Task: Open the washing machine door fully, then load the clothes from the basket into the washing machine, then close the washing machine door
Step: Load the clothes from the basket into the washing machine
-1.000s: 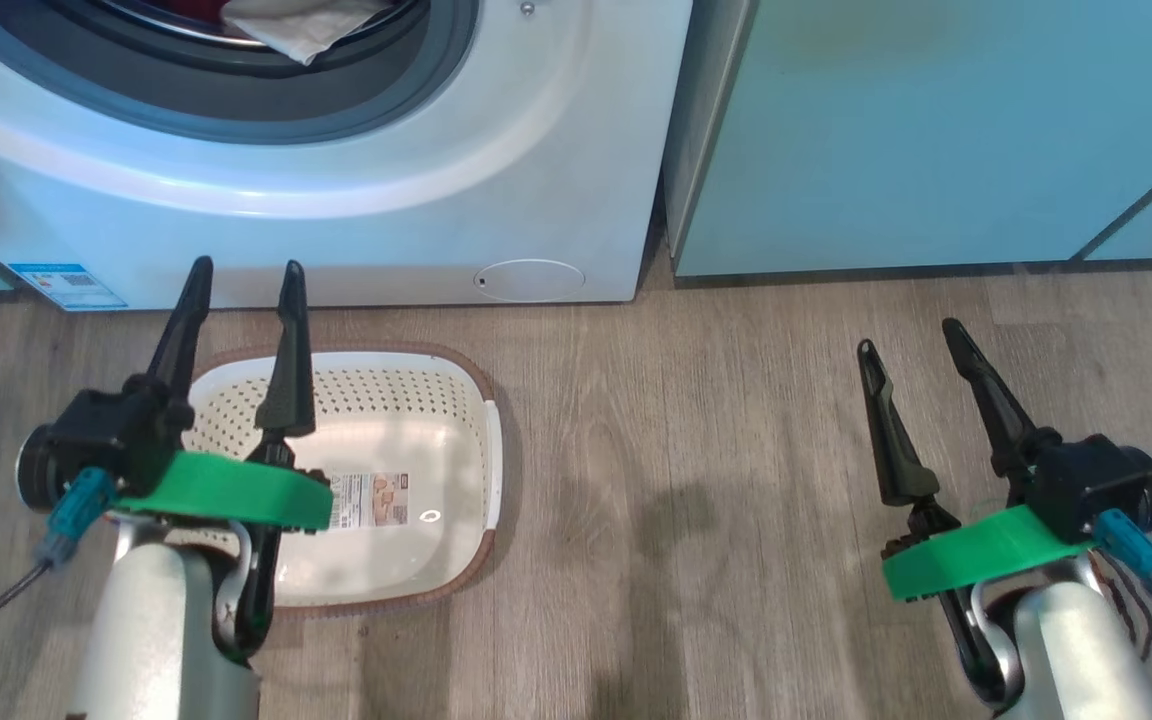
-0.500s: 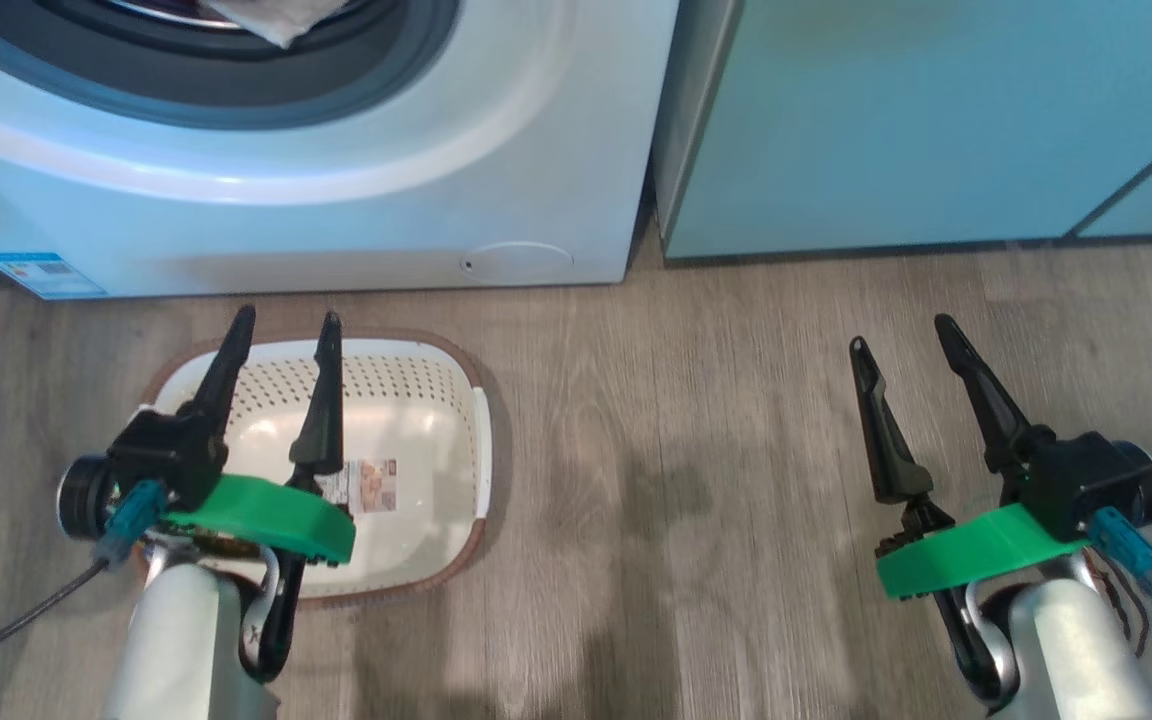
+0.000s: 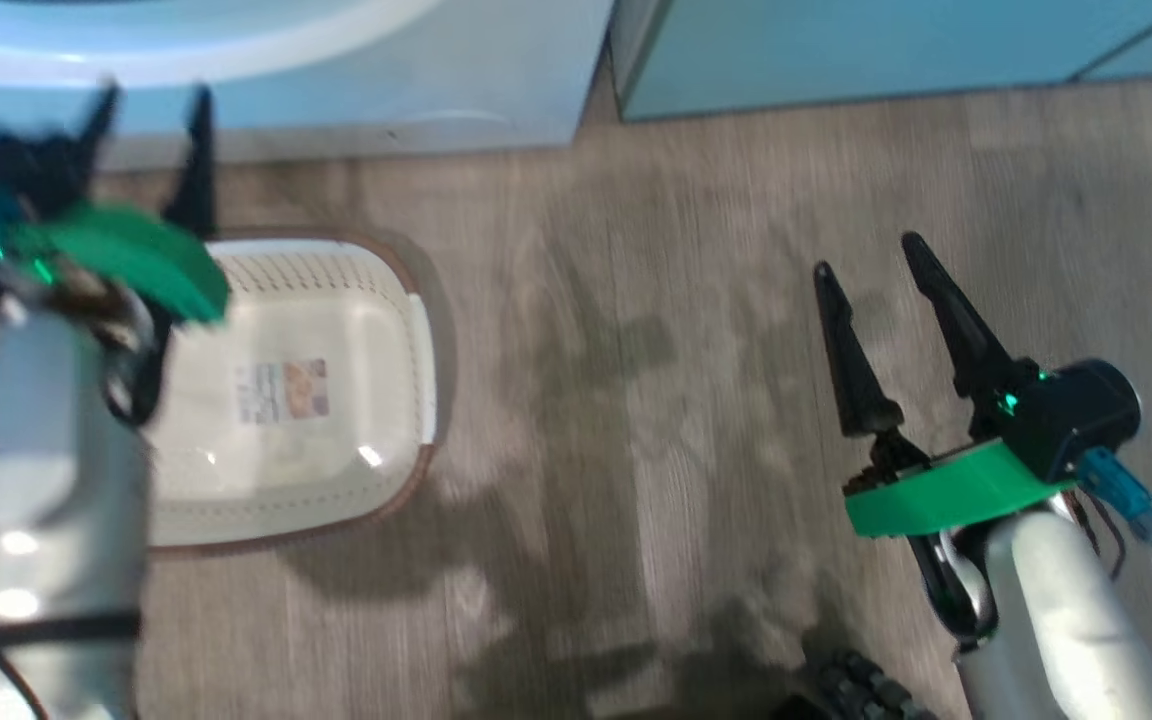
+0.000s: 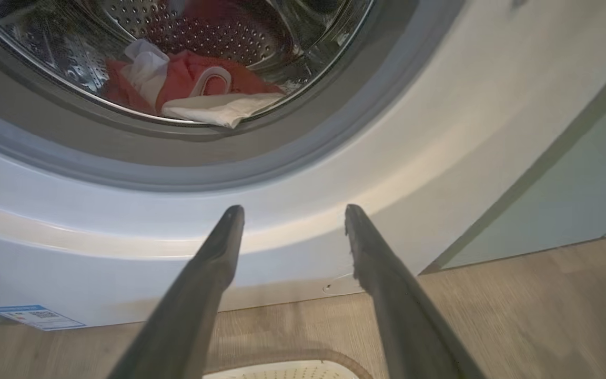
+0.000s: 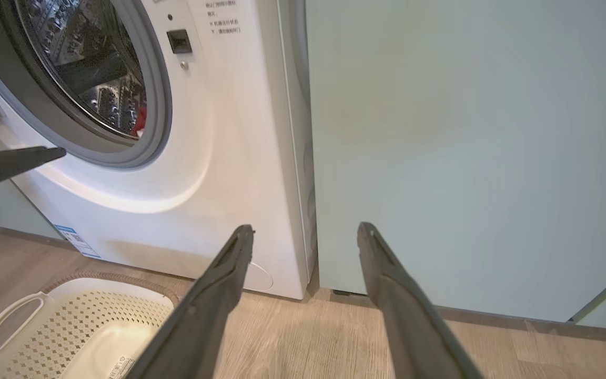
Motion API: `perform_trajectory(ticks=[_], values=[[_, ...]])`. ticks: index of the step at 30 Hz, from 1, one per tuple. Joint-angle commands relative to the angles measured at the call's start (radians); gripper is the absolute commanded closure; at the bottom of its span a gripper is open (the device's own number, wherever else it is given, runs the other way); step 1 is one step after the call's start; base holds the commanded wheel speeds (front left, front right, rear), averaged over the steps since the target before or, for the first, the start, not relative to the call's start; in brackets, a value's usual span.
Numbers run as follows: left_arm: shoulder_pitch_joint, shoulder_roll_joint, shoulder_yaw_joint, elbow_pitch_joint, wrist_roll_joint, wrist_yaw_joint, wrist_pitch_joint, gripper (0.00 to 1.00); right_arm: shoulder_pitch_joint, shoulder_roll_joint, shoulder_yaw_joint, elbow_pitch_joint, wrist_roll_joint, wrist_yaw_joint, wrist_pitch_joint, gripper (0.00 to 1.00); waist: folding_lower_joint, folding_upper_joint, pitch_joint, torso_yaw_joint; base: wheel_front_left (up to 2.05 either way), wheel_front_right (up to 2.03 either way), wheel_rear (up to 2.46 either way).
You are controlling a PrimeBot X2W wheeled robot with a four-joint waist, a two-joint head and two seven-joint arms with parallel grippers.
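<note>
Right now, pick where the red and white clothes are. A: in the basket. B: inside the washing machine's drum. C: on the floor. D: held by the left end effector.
B: the left wrist view shows the clothes lying in the drum of the washing machine, and the basket has a bare floor apart from its paper label.

The white perforated plastic basket (image 3: 336,262) with brown rim sits on the grey wooden floor (image 3: 636,300). The blurred left gripper (image 3: 156,100) hovers spread at its far left corner, the right gripper (image 3: 866,258) spread well apart.
</note>
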Motion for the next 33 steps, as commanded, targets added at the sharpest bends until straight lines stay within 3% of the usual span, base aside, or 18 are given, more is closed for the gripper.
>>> perform_trajectory(ticks=[1, 9, 18, 26, 33], values=[[-0.059, 0.059, 0.04, -0.008, -0.008, -0.004, 0.032, 0.0, -0.014, -0.002, 0.032, -0.033, 0.009, 0.0, -0.009, 0.0, 0.0, 0.0, 0.073, -0.047, 0.0, 0.0, 0.0], [-0.387, 0.2, 0.017, 0.066, -0.032, -0.02, 0.238, 0.0, -0.061, -0.002, 0.059, -0.042, 0.026, 0.0, -0.009, 0.0, 0.0, 0.0, 0.167, -0.099, 0.0, 0.0, 0.0], [-0.675, 0.292, 0.006, 0.213, -0.117, -0.026, 0.475, 0.0, -0.105, -0.002, 0.097, -0.054, 0.052, 0.0, -0.009, 0.0, 0.0, 0.0, 0.241, -0.133, 0.0, 0.0, 0.0], [-0.828, 0.366, -0.027, 0.331, -0.074, -0.014, 0.526, 0.0, -0.129, -0.002, 0.133, -0.048, 0.088, 0.0, -0.009, 0.0, 0.0, 0.0, 0.284, -0.183, 0.0, 0.0, 0.0], [-0.886, 0.377, -0.076, 0.407, -0.055, -0.019, 0.555, 0.0, -0.136, -0.002, 0.149, -0.045, 0.108, 0.0, -0.009, 0.0, 0.0, 0.0, 0.3, -0.207, 0.0, 0.0, 0.0]])
